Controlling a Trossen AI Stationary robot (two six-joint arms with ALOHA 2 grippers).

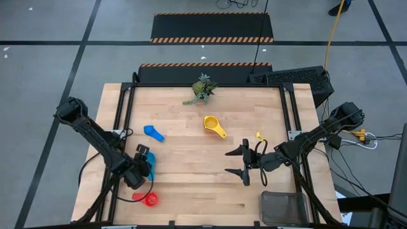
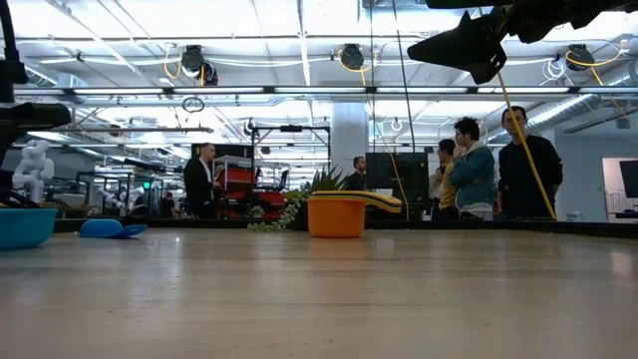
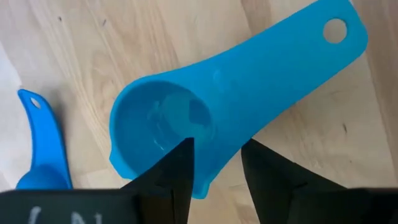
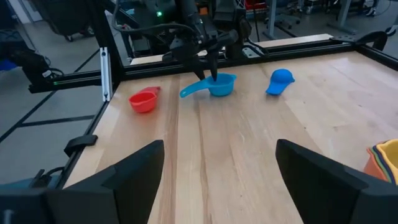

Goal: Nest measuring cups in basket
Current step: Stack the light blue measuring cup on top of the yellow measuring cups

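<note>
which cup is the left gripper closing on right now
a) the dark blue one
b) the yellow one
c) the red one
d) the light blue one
d: in the left wrist view the left gripper has one finger inside the bowl of the light blue cup and the other outside its wall, straddling the rim; the dark blue cup lies apart beside it.

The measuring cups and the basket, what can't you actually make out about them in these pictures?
- Basket: high view, front side cut off by the picture's edge; contents unreadable.
- Light blue cup: left wrist view, the left tool straddles its wall; a firm grip can't be confirmed.
- Yellow cup: low view shows orange beneath; how many cups are stacked is hidden.
- Green cup: not found in any view.
</note>
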